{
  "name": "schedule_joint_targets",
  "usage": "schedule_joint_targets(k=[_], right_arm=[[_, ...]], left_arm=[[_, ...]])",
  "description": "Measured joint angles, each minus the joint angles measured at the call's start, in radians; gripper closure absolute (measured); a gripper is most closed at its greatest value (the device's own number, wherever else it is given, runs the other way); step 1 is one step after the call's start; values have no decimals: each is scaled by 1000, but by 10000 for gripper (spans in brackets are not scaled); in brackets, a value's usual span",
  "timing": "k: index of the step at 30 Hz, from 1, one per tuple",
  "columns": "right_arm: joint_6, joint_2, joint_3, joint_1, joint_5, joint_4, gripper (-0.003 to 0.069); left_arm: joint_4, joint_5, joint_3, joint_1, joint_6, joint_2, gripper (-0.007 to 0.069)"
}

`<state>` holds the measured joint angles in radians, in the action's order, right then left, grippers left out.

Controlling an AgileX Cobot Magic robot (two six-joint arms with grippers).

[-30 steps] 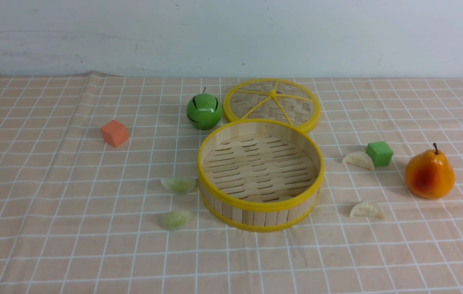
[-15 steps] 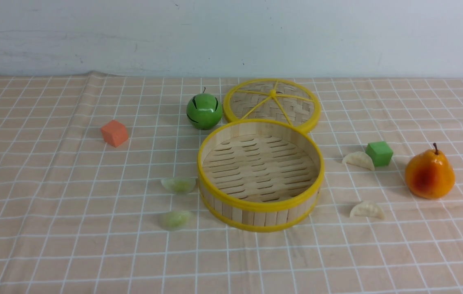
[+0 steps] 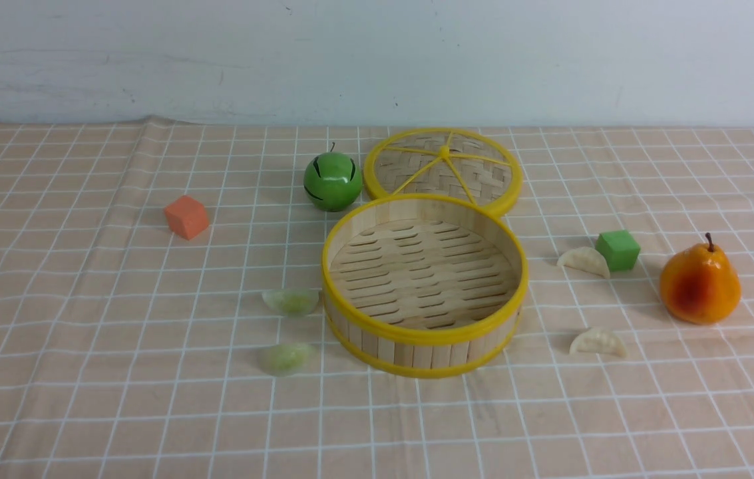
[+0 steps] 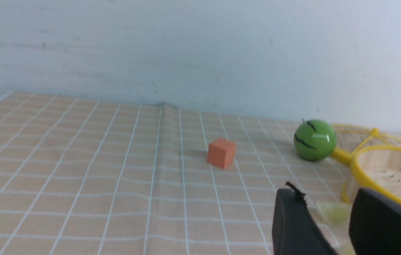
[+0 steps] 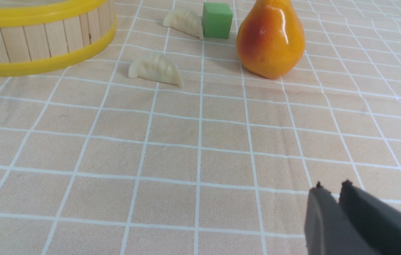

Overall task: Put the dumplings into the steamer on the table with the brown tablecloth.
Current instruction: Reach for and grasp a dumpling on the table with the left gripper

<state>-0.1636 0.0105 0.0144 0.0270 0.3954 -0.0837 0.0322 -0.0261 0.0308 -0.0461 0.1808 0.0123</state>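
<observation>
The steamer [image 3: 423, 336], a round bamboo basket with yellow rims, stands mid-table on the brown tablecloth [image 3: 84, 372] and holds nothing. Two pale green dumplings [image 3: 291, 301] [image 3: 285, 357] lie just left of it. Two cream-white dumplings [image 3: 583, 261] [image 3: 597, 342] lie to its right. Neither gripper shows in the front view. In the left wrist view my left gripper [image 4: 327, 198] is open, and a green dumpling [image 4: 333, 212] lies on the cloth beyond the gap, beside the steamer [image 4: 381, 166]. My right gripper [image 5: 332, 187] hovers low over bare cloth, its fingers almost together and empty, well short of the white dumplings [image 5: 156, 69] [image 5: 184, 22].
The woven lid [image 3: 443, 166] leans flat behind the steamer, with a green ball-shaped fruit [image 3: 332, 181] to its left. An orange cube [image 3: 186, 216] sits far left. A green cube [image 3: 617, 249] touches the far white dumpling, and a pear [image 3: 699, 283] stands at the right.
</observation>
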Motion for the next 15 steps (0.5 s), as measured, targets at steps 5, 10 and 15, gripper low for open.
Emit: schedule_joint_targets(k=[5,10,15], right_arm=[[0,0,0,0,0,0,575],[0,0,0,0,0,0,570],[0,0,0,0,-21,31,564]], left_arm=[[0,-23,0,0,0,0,386],[0,-27,0,0,0,0,386],[0,-93,0,0,0,0,386]])
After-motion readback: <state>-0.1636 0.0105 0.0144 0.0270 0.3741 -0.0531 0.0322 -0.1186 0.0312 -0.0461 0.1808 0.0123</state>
